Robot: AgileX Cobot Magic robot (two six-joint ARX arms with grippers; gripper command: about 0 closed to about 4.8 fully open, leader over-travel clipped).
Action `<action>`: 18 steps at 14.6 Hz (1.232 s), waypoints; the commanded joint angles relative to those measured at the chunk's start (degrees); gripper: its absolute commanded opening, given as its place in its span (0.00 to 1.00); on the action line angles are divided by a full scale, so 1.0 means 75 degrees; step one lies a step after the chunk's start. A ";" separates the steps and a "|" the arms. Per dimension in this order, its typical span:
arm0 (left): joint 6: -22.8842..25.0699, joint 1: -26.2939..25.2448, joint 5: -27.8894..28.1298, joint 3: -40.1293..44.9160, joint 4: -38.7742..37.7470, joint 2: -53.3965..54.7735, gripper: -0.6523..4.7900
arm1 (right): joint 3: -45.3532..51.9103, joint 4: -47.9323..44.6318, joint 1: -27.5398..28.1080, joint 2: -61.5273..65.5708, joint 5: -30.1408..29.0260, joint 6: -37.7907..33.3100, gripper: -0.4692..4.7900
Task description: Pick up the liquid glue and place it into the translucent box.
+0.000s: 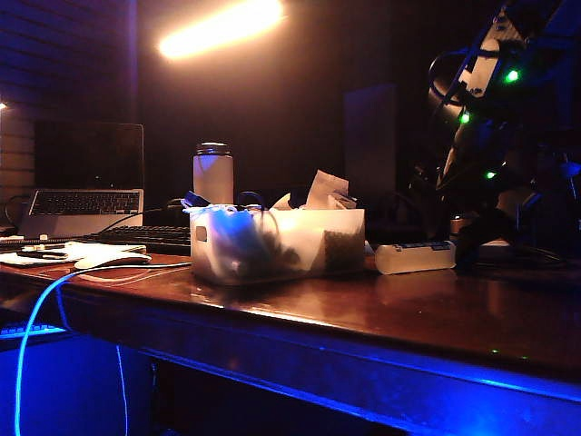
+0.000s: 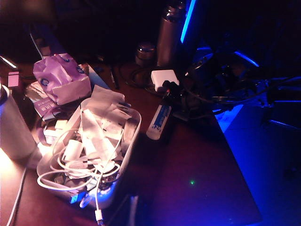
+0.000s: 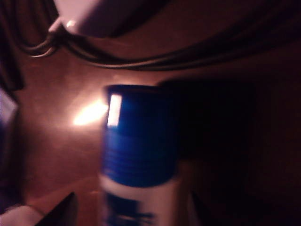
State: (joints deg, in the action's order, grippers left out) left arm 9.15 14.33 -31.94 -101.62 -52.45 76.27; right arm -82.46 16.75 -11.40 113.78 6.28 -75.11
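Right tool spread astride liquid glue lying on bench, ungripped; risks rolling off toward cables; left tool unseen, shut and empty; translucent box crammed.

White liquid glue with ribbed blue cap, blue label; frosted whitish translucent box; reddish-brown glossy table; silver laptop; white flask.

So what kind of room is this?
Probably someone's desk in a dark home office: a laptop and keyboard sit on the wooden table, beside a box stuffed with cables.
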 commanded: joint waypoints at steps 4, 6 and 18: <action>-0.0017 0.0000 -0.0055 -0.0032 -0.0087 -0.0029 0.11 | -0.0023 -0.0667 0.0050 0.0347 -0.0146 0.0023 0.67; -0.0015 0.0000 -0.0052 -0.0032 -0.0090 -0.0029 0.11 | -0.0026 -0.0912 0.0050 0.0513 -0.0274 0.0023 0.67; -0.0015 0.0000 -0.0055 -0.0032 -0.0157 -0.0029 0.11 | -0.0029 -0.2439 0.0050 0.0635 -0.1282 0.0452 0.23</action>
State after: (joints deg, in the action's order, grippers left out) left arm 9.15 14.33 -31.94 -101.62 -53.91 76.25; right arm -82.48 3.16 -10.83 119.15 -1.19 -73.21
